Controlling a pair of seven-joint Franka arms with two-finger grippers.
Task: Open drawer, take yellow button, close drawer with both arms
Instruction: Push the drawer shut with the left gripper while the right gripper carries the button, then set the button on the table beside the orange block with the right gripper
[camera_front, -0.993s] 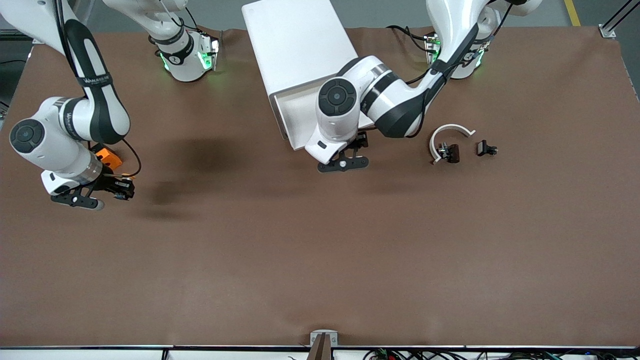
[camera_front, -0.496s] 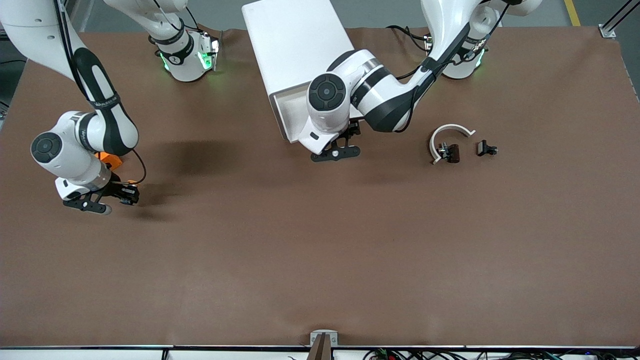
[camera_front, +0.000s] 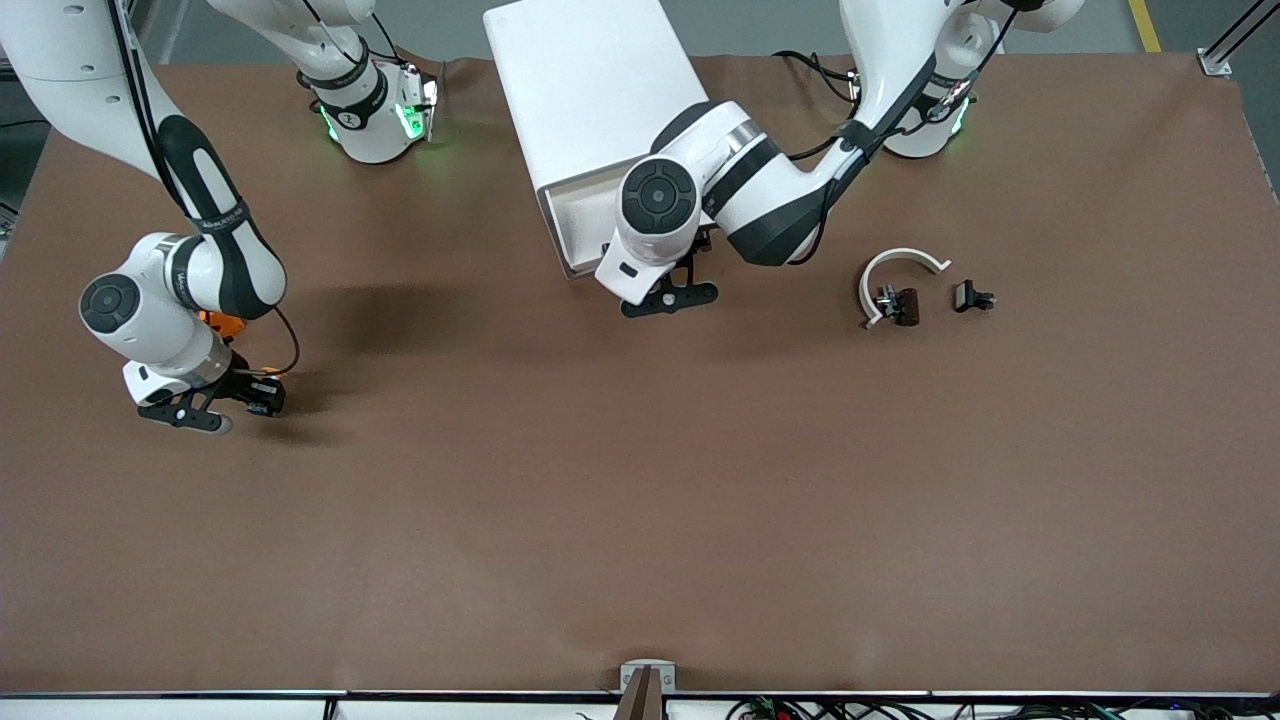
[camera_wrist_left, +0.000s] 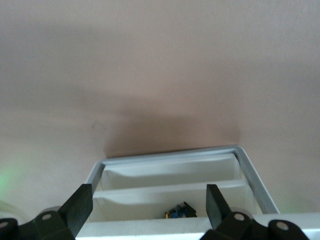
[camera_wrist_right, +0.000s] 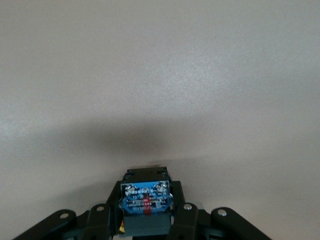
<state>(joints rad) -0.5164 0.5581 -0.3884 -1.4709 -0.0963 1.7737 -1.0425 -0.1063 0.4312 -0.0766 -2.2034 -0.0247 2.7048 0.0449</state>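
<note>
The white cabinet (camera_front: 590, 90) lies near the robots' bases. Its top drawer (camera_front: 583, 222) stands partly out. My left gripper (camera_front: 668, 297) is open at the drawer's cream front; in the left wrist view (camera_wrist_left: 147, 210) its fingers (camera_wrist_left: 80, 206) stand wide apart over the tray (camera_wrist_left: 170, 172). One small black-and-blue part with a yellow bit (camera_wrist_left: 181, 212) lies in a tray compartment. My right gripper (camera_front: 250, 397) is shut on the button (camera_front: 266, 388), low over the mat toward the right arm's end. The right wrist view shows the button's blue label and black body (camera_wrist_right: 145, 197) between the fingers (camera_wrist_right: 186, 215).
An orange block (camera_front: 222, 322) lies on the mat, partly hidden under the right arm's wrist. A white curved piece (camera_front: 900, 265) and two small black clip pieces (camera_front: 900, 304) (camera_front: 972, 296) lie toward the left arm's end of the table.
The left gripper has moved toward the cabinet and the drawer has slid farther in. The right gripper has carried the button a little toward the table's middle and lower.
</note>
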